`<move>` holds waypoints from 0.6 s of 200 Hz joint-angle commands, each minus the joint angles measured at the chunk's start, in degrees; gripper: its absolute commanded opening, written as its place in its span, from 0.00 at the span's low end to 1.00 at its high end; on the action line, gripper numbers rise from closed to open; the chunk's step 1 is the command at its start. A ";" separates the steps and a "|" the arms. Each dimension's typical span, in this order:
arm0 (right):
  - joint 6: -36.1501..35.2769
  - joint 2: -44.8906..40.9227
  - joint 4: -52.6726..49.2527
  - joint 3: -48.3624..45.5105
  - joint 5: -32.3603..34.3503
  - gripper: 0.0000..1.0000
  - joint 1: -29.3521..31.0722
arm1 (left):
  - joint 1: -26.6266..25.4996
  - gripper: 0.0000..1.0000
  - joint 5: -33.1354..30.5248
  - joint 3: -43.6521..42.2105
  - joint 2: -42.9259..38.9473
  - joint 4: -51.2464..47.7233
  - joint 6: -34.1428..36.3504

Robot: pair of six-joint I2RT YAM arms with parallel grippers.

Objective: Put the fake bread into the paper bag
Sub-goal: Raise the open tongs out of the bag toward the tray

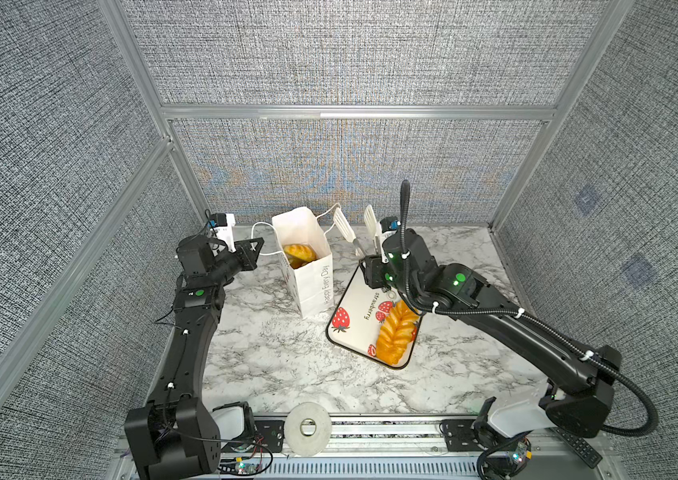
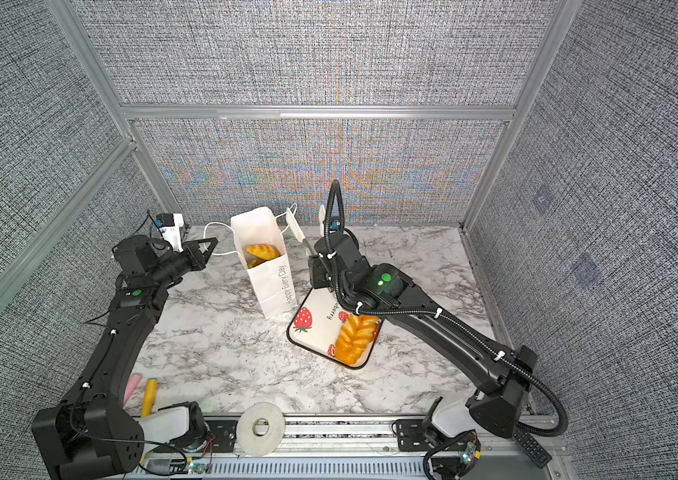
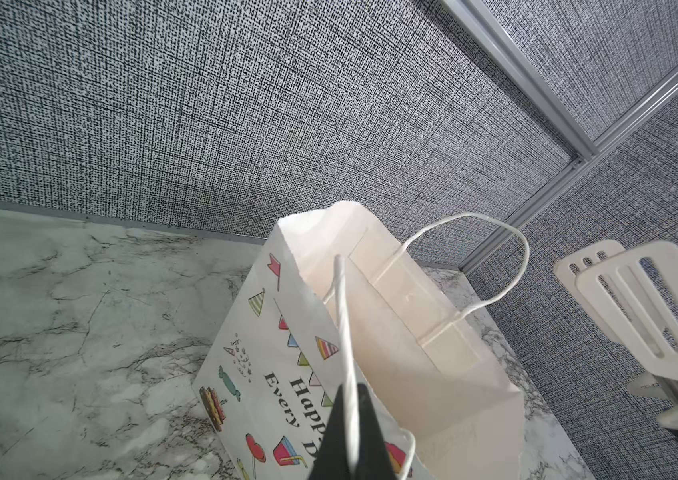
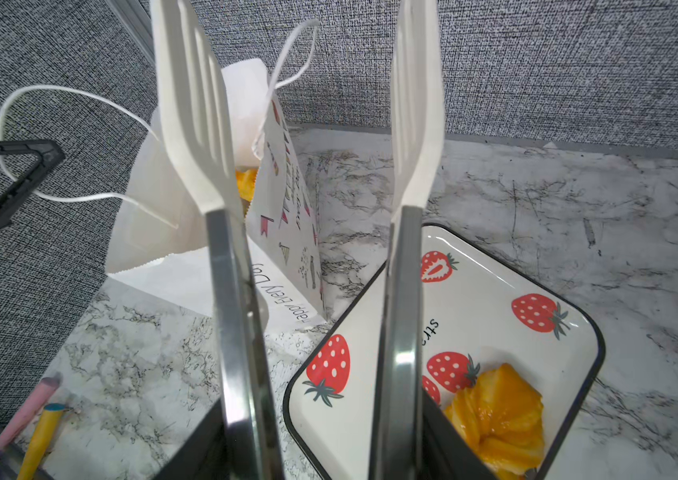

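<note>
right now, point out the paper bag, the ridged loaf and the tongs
paper bag point(image 1: 310, 291): in a top view, on its lettered side wall
ridged loaf point(image 1: 395, 334): in a top view, mid-length on its crust
tongs point(image 4: 173, 124): right wrist view, on a white slotted paddle

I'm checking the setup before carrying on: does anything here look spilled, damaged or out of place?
Nothing spilled or damaged. The left gripper pinches one cord handle of the paper bag, drawing it sideways. One ridged loaf lies on the tray; the tongs in the right gripper stand open and empty.
</note>
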 commanded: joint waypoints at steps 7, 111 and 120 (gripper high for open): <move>2.98 -2.11 1.22 -3.52 1.57 0.54 -0.66 | 0.07 0.00 0.81 -0.21 0.05 1.61 -0.09; 9.71 -8.52 -0.37 -18.72 1.35 0.54 -3.17 | 0.05 0.00 1.08 -0.39 0.33 1.97 -0.44; 10.26 -8.91 -0.58 -19.89 1.33 0.54 -3.33 | 0.05 0.00 1.07 -0.37 0.31 1.99 -0.52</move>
